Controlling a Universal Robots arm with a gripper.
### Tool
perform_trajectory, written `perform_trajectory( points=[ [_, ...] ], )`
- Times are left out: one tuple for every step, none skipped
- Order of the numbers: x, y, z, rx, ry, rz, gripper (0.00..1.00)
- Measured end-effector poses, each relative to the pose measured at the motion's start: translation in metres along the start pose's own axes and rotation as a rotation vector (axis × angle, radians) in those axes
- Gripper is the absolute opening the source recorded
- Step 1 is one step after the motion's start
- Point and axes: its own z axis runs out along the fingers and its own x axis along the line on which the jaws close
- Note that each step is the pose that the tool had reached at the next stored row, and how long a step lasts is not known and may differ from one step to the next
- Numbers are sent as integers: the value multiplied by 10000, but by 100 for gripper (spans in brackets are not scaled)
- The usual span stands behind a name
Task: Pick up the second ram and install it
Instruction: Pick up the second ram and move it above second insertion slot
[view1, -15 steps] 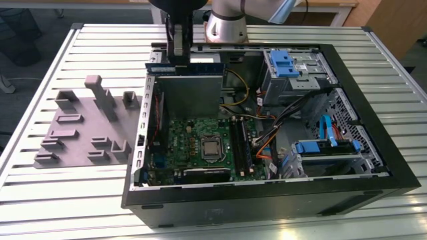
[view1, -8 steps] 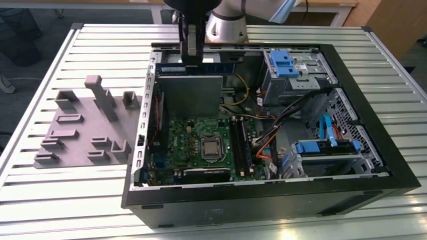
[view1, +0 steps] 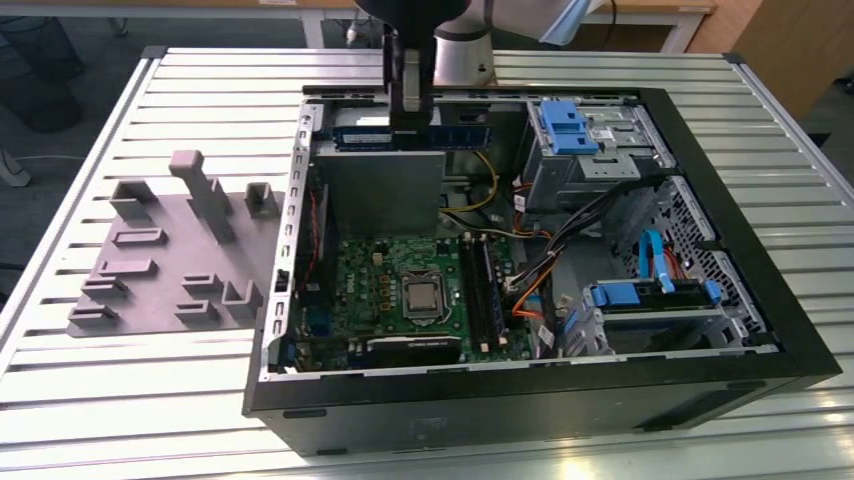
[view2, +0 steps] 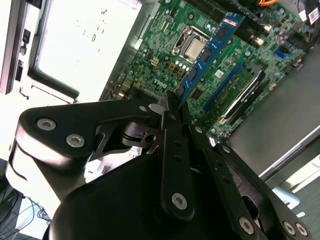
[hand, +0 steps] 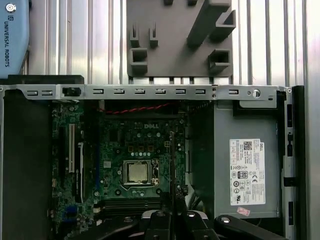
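Blue-green item: second ram, a thin long blue-green memory stick with black chips (view2: 210, 47), held in the air above the board, not seated in a slot.
Holder: black metal gripper (view2: 172, 107), its fingers (view2: 173, 145) clenched on the stick.
Board: square green motherboard (hand: 140, 145), lying inside the open black steel computer case (view1: 534, 400).
Support: silver slatted metal bench (view1: 200, 80), carrying the case and, beside it, a grey moulded fixture plate (view1: 174, 260).

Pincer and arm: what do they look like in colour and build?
The pincer is matte black, built of flat linkage plates joined by silver screws. The arm has a silver-grey cylindrical section, and a light blue joint cap with printed lettering.
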Motion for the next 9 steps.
perform_trajectory(
  points=[
    [-1,-24,0,0,0,0,14],
    [-1,-47,-1,0,0,0,14],
    [-2,-70,-2,0,0,0,14],
    [-2,-93,-2,0,1,0,14],
    [-3,-117,-3,0,0,0,14],
    [-3,-143,-3,0,0,0,14],
    [-4,-169,-4,0,0,0,14],
    [-5,-196,-4,0,0,0,14],
    [-5,-226,-5,0,0,0,14]
  ],
)
